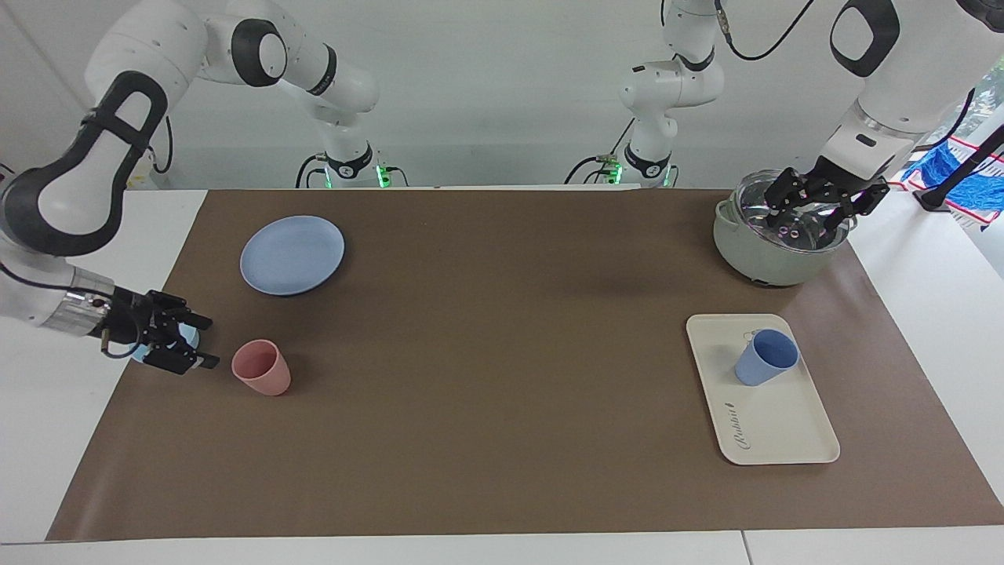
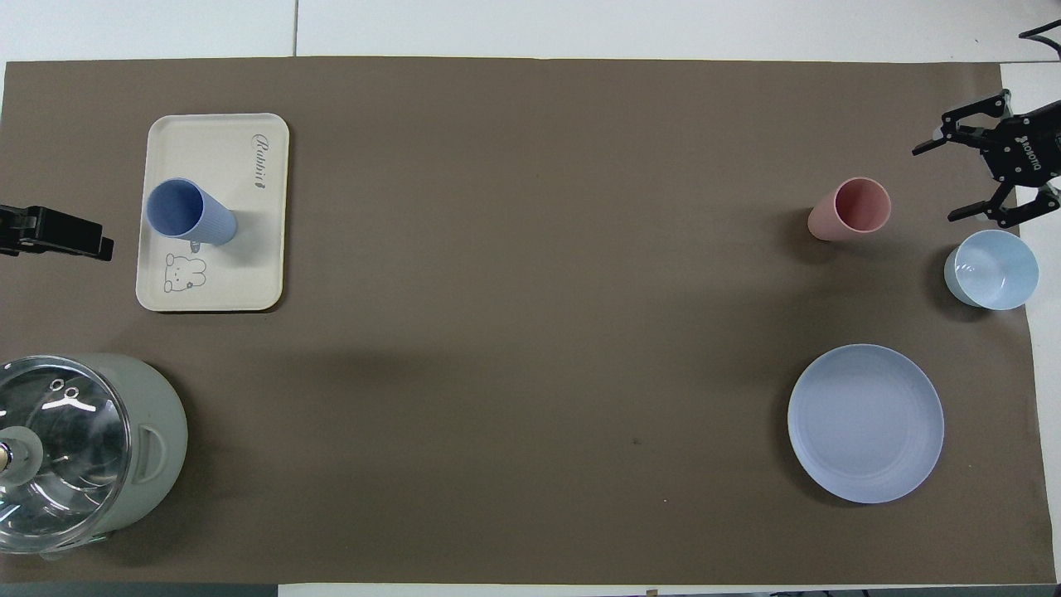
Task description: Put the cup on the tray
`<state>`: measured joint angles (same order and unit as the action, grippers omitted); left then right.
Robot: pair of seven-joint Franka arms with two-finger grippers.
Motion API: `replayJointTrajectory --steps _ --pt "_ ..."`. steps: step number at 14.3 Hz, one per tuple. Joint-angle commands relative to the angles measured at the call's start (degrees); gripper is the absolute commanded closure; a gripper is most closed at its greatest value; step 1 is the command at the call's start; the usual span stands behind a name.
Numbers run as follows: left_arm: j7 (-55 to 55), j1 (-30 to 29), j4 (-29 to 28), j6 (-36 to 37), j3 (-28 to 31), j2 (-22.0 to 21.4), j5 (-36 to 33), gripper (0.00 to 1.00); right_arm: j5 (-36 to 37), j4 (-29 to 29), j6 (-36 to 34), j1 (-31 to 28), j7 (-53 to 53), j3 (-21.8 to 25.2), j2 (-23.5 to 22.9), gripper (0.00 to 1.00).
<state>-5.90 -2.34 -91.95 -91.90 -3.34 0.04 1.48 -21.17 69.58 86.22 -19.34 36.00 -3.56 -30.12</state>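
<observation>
The blue cup (image 1: 765, 359) stands upright on the cream tray (image 1: 776, 428), at the tray's end nearer the robots. In the overhead view the cup (image 2: 186, 214) stands by the rabbit drawing on the tray (image 2: 249, 274). My left gripper (image 1: 820, 205) is open and empty, raised and apart from the cup; in the facing view it lines up with the pot. A black part of it shows at the overhead view's edge (image 2: 58, 234), beside the tray. My right gripper (image 1: 188, 345) is open and empty at the right arm's end, beside the pink cup (image 1: 263, 367); it also shows in the overhead view (image 2: 974, 178).
A grey-green pot (image 1: 773, 255) with a glass lid stands nearer the robots than the tray. A round blue plate (image 1: 292, 255), the pink cup (image 2: 854, 209) and a light-blue bowl (image 2: 992, 269) are at the right arm's end. A brown mat (image 1: 502, 377) covers the table.
</observation>
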Motion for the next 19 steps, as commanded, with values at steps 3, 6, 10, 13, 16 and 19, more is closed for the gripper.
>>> replayJointTrajectory --steps 3,6,10,13,16,19 --pt "3.53 0.32 -2.1 -1.44 0.0 -1.45 0.1 0.0 7.11 1.87 -5.43 5.19 -3.21 -0.48 10.67 0.0" --pt "3.7 0.67 -2.62 -1.35 0.0 -1.97 0.19 0.0 4.99 4.68 -9.32 5.44 -2.86 -0.57 17.18 0.0" --pt "3.62 0.67 -2.62 -1.17 -0.18 -2.15 0.19 0.0 9.45 12.64 -10.46 6.59 -17.37 -0.48 27.62 0.0" --pt "3.62 0.67 -2.71 -1.17 -0.18 -2.15 0.19 0.0 17.19 14.62 -12.82 10.35 -29.57 1.53 30.47 0.0" --pt "3.62 0.67 -2.71 -1.17 -0.18 -2.15 0.19 0.0 18.7 19.25 -10.13 13.8 -32.21 6.37 31.95 0.0" --pt "3.7 0.67 -2.62 -1.17 -0.18 -2.15 0.19 0.0 18.7 22.95 -5.29 14.32 -34.67 6.55 31.79 0.0"
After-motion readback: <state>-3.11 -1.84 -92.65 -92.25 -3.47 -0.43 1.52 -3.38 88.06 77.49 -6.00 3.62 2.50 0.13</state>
